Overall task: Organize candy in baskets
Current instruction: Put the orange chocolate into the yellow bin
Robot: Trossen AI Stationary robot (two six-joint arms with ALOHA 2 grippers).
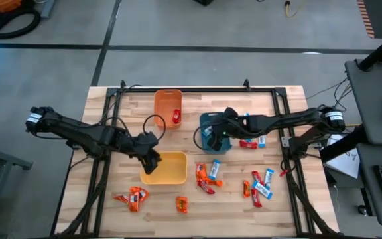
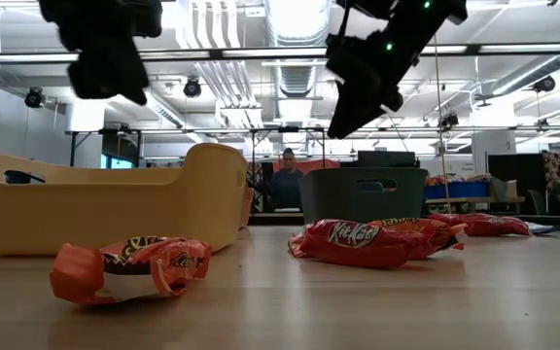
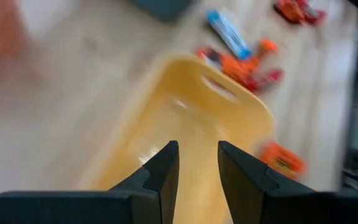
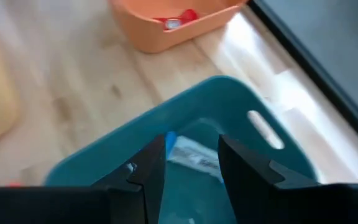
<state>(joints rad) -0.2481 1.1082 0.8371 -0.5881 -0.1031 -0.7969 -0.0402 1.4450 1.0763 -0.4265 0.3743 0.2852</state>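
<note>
The yellow basket (image 1: 166, 168) stands near the table's middle, and my left gripper (image 3: 197, 152) hangs open over it with nothing between its fingers. My right gripper (image 4: 191, 146) is open above the teal basket (image 4: 229, 106), where a light blue candy (image 4: 194, 158) lies inside. The orange basket (image 1: 168, 106) at the far side holds a red candy (image 1: 176, 117). Loose candy lies on the wood: orange ones (image 1: 132, 197), a mixed cluster (image 1: 207, 176) and red and blue ones (image 1: 260, 186).
A black frame (image 1: 197, 91) runs along the table's far edge and down both sides. More candy (image 1: 251, 142) lies right of the teal basket, and one orange piece (image 1: 181, 204) lies near the front edge. In the low view an orange candy (image 2: 129, 269) and a red one (image 2: 358, 241) lie close.
</note>
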